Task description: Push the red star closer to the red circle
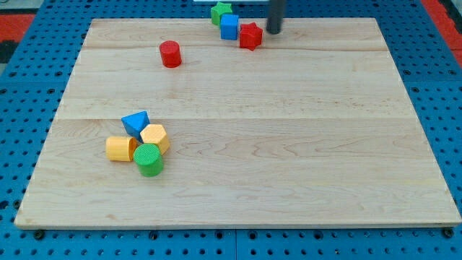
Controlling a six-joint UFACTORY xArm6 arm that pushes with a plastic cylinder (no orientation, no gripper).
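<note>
My tip (274, 32) is sitting just right of the red star (250, 35), holding nothing. The red circle (171, 54) is waiting far left.

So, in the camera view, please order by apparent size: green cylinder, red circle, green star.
1. green cylinder, though it is nearest the view's bottom
2. red circle
3. green star, partly cut off

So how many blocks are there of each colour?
Red: 2, the red circle and the red star
Blue: 2, the blue cube and the blue triangle
Green: 2, the green star and the green cylinder
Yellow: 2, the yellow cylinder and the yellow hexagon
Total: 8
</note>
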